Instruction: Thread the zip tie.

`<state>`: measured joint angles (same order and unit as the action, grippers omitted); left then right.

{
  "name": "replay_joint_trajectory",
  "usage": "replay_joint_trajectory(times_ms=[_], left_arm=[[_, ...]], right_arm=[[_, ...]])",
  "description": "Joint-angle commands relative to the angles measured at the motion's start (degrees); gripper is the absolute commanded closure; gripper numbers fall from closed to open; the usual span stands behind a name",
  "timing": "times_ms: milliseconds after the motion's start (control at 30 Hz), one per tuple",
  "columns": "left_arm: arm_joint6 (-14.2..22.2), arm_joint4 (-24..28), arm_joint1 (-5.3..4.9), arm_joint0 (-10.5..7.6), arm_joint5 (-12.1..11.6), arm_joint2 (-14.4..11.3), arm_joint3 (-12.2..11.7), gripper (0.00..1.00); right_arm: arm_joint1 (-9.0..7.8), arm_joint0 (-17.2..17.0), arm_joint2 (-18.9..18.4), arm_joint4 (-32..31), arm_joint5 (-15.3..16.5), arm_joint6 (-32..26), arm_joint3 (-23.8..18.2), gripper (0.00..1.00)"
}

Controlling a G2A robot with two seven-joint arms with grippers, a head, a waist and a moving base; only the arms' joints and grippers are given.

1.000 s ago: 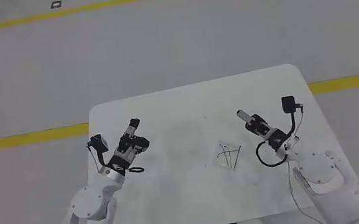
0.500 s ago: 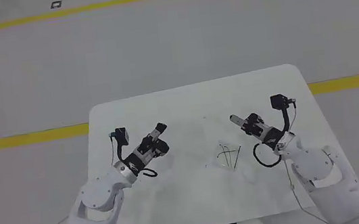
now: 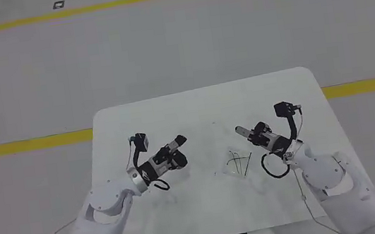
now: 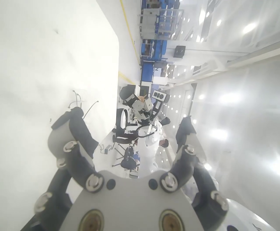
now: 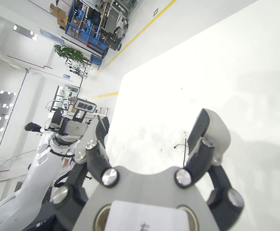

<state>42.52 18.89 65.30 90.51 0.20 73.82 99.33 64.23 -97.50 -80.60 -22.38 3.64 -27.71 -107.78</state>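
Approach was the step in hand, as we judged it, since nothing had been picked up yet. Several zip ties (image 3: pixel 239 161), thin dark strands, lay flat on the white table (image 3: pixel 193 109), on what looked like a clear sheet, and neither arm touched them. Our left gripper (image 3: pixel 179 142) hung off to the left of the ties, well apart from them, with its fingers (image 4: pixel 72 122) spread wide and nothing between them. Our right gripper (image 3: pixel 241 128) hung near the ties, just beyond their far side, also spread wide and empty.

We reckoned the next move called for one gripper to come down over a single strand and pinch it cleanly away from its neighbours. That looked delicate, because the ties lay thin and flat against the surface. The other gripper would then need the free end, so that the tail could be lined up with the small head slot. We could not tell from these views which end of any tie was the head.
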Motion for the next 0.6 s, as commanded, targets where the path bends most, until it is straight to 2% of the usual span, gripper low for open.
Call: replay_joint_trajectory(times_ms=[0,33,300,367,400,433,567], left_arm=[[1.3,2.8,0.05,-0.63,2.1,-0.7,-2.0,0.0],[1.4,3.0,0.03,-1.18,3.1,-0.8,-2.8,0.0],[1.4,3.0,0.03,-1.18,3.1,-0.8,-2.8,0.0],[0.9,4.9,0.09,-1.12,4.2,-0.5,-4.2,0.0],[0.7,6.2,0.12,-1.69,5.4,-0.4,-5.1,0.0],[1.2,7.2,0.11,-2.22,6.7,-0.6,-5.8,0.0],[4.7,9.0,-0.2,-3.19,8.4,-0.6,-8.3,0.0]], right_arm=[[0.0,0.0,0.0,0.0,0.0,0.0,0.0,0.0],[0.0,0.0,0.0,0.0,0.0,0.0,0.0,0.0],[0.0,0.0,0.0,0.0,0.0,0.0,0.0,0.0],[0.0,0.0,0.0,0.0,0.0,0.0,0.0,0.0],[0.0,0.0,0.0,0.0,0.0,0.0,0.0,0.0],[0.0,0.0,0.0,0.0,0.0,0.0,0.0,0.0],[0.0,0.0,0.0,0.0,0.0,0.0,0.0,0.0]])
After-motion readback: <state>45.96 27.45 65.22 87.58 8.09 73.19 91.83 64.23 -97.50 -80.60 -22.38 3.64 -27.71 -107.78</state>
